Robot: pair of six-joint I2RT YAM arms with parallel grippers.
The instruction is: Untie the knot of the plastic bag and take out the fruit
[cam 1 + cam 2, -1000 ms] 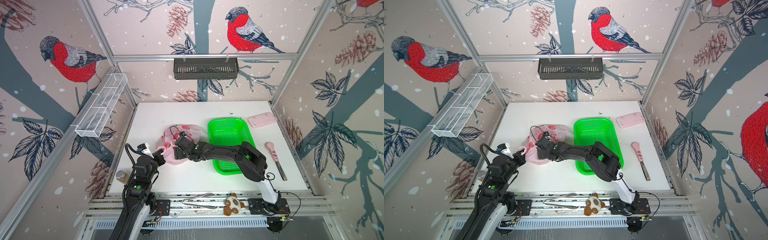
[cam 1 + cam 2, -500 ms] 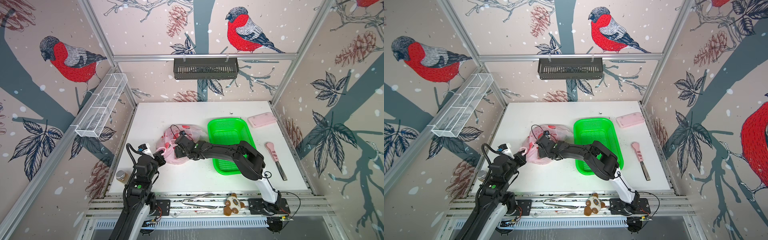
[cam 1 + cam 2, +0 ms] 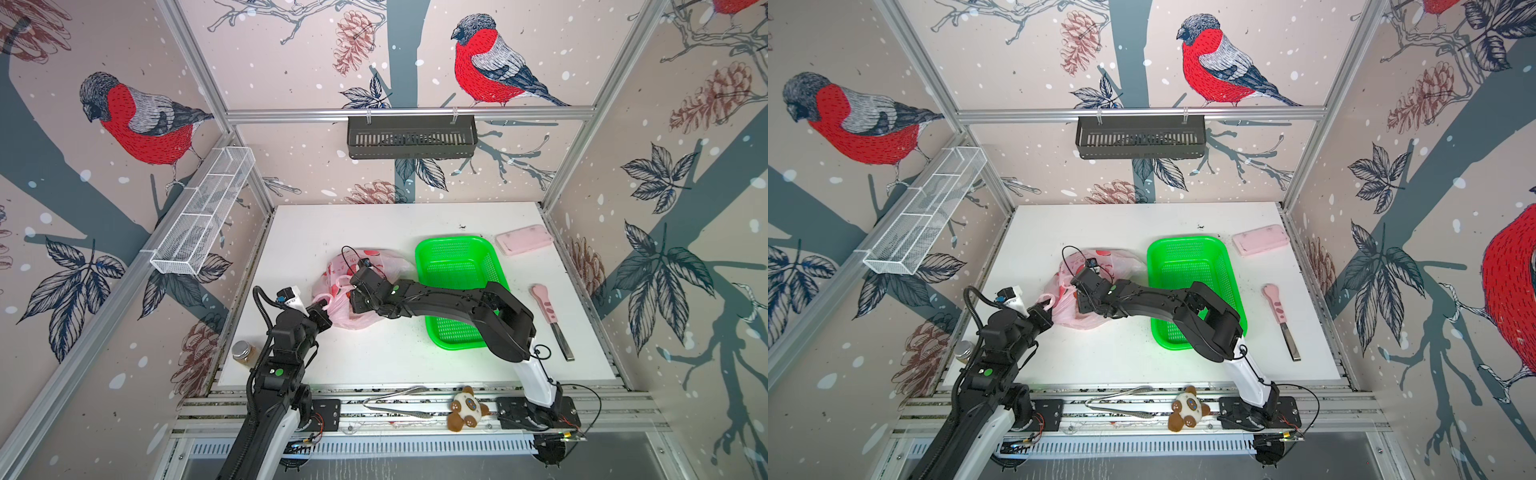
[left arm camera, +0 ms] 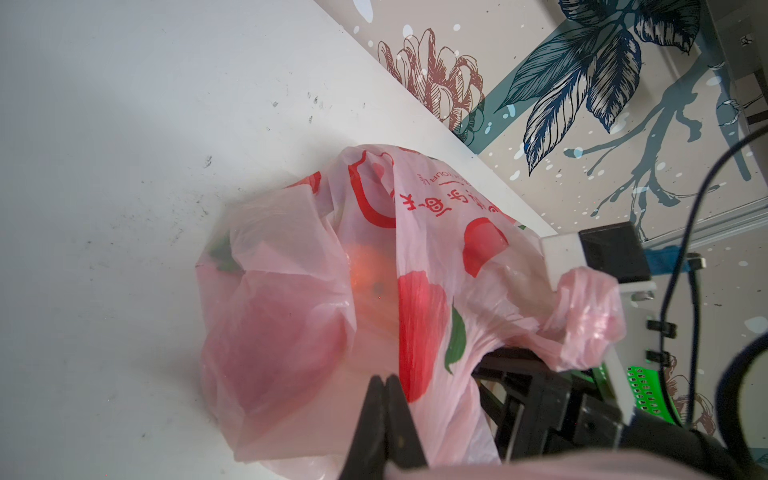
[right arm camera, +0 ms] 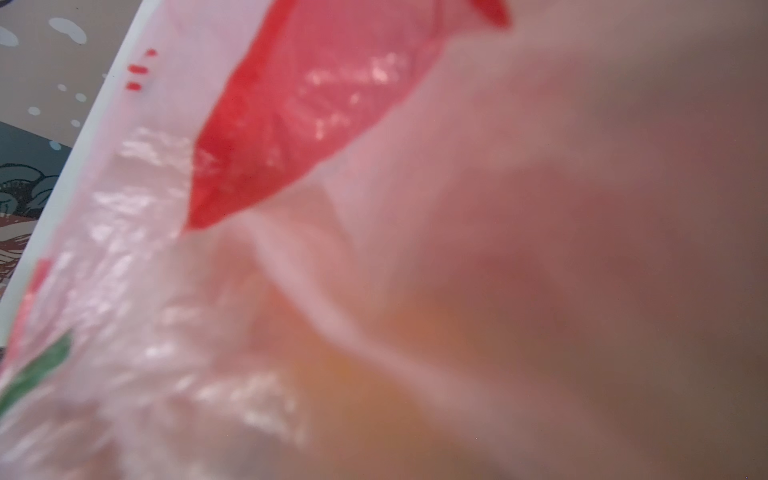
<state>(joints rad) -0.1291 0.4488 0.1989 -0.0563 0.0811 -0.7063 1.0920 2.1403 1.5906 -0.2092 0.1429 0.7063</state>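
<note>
The plastic bag (image 3: 388,266) (image 3: 1121,259) is sitting on the white table (image 3: 374,224) at about 9 o'clock from the table's middle. The two arms are working it from opposite sides.

The left gripper (image 3: 323,309) (image 3: 1045,307) is coming in from the bag's 7 o'clock. Its fingers are clenched tight on a pink handle loop (image 3: 321,300) at the bag's near corner. In the left wrist view the black tips of the left gripper (image 4: 384,380) are pressing together against the film.

The right gripper (image 3: 356,305) (image 3: 1081,305) is reaching across from 3 o'clock and pushing into the bag's folds. Plastic is hiding its fingers, so it is impossible to tell whether they are spread or gripping. In the right wrist view the film (image 5: 415,208) is filling the lens.

The fruit is lying inside the bag and showing through the film. An orange fruit (image 4: 370,276) is sitting just beside a larger magenta fruit (image 4: 274,340).

A bunch of the bag's film is draping over a white bracket (image 4: 565,253) on the right arm.

A green basket (image 3: 457,243) (image 3: 1183,241) is standing just beside the bag at its 3 o'clock. A pink case (image 3: 523,245) is lying at the basket's 1 o'clock, and a pink-handled knife (image 3: 550,316) at its 3 o'clock.

A small jar (image 3: 243,353) is standing at the bag's 8 o'clock, by the table's edge. Metal tongs (image 3: 395,405) and a plush toy (image 3: 467,409) are resting on the front rail at 6 o'clock.
</note>
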